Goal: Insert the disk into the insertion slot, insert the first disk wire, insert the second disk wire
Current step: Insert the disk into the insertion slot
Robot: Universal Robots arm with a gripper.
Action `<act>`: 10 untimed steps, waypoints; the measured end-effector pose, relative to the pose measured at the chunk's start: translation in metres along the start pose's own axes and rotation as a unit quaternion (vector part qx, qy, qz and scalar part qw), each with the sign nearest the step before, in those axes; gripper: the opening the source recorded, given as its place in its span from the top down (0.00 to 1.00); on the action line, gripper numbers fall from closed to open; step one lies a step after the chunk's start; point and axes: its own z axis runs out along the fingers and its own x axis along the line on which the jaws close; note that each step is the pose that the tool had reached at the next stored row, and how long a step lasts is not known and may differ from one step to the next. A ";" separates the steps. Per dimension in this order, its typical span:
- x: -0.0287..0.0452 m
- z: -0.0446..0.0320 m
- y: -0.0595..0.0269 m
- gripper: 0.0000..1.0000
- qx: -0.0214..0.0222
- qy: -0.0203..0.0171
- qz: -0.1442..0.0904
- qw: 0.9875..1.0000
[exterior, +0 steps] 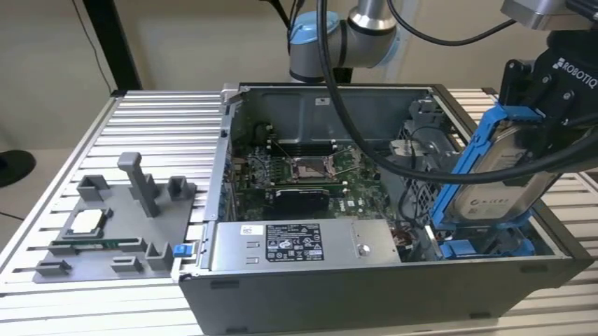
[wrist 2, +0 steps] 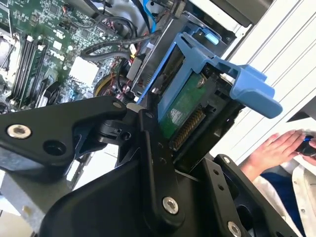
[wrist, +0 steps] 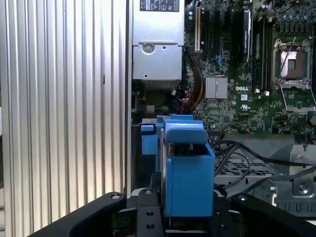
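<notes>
The gripper [exterior: 534, 112] clamps the disk [exterior: 509, 189] (tilted, in its blue carrier [exterior: 475, 162]) over the insertion slot [exterior: 486, 246], at the exterior view's right.

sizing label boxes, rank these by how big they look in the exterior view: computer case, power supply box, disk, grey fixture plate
1. computer case
2. grey fixture plate
3. power supply box and disk: about alike. The disk is tilted and possibly nearer the camera, so I won't rank these two.
</notes>
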 end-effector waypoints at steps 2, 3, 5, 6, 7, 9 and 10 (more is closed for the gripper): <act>0.0000 0.0002 0.0000 1.00 0.000 0.000 0.000 1.000; 0.0000 0.0003 0.0000 1.00 0.000 0.000 0.000 1.000; 0.0000 0.0003 0.0000 1.00 0.000 0.000 0.000 1.000; 0.0000 0.0003 0.0000 1.00 0.000 0.000 0.000 1.000; -0.0002 0.0007 0.0000 1.00 0.000 0.000 0.000 1.000; -0.0004 0.0022 -0.0013 1.00 0.000 0.000 0.000 1.000; -0.0004 0.0032 -0.0016 1.00 0.000 -0.001 0.000 1.000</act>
